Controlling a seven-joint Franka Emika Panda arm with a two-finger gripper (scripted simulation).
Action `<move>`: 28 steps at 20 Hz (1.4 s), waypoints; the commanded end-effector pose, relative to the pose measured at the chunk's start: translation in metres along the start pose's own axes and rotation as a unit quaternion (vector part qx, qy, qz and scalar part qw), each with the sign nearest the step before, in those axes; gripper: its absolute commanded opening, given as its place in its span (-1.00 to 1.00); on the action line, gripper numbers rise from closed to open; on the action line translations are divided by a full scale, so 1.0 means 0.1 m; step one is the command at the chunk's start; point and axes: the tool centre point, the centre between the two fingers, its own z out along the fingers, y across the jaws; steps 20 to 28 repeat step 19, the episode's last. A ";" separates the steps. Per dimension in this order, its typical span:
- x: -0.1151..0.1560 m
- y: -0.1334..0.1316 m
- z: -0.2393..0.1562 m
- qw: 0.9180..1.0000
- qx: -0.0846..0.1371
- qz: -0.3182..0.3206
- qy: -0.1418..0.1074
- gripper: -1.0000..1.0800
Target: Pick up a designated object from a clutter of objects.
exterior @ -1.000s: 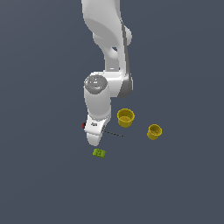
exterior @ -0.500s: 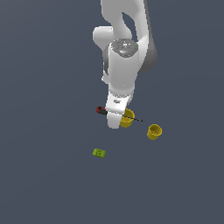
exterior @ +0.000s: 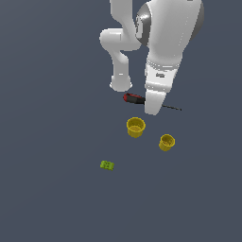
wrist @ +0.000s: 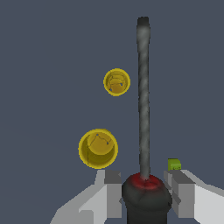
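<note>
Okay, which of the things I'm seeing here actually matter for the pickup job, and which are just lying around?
Part of the job:
- screwdriver, red-and-black handle clamped in the claw, lifted off the surface
- claw

Just lying about:
- larger yellow cup, upright
- smaller yellow cup, upright, apart from the larger one
- green block, off by itself

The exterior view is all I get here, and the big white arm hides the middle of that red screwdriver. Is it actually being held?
Observer: Yes. In the wrist view the gripper has a finger on each side of the screwdriver handle.
Operator: Which part is clamped?
Observer: The dark end of the handle; the thin shaft sticks out free beyond it.
Operator: Are the yellow cups empty?
Observer: The wrist view looks down into the larger cup and the smaller cup; both show bare bottoms.
</note>
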 end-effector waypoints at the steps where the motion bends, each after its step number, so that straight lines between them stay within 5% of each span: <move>1: 0.17 -0.11 -0.23 1.000 0.000 0.000 0.000 -1.00; 13: 0.69 -0.41 -0.90 1.000 0.000 0.001 0.002 -1.00; 28: 0.75 -0.43 -0.98 1.000 0.000 0.001 0.002 -1.00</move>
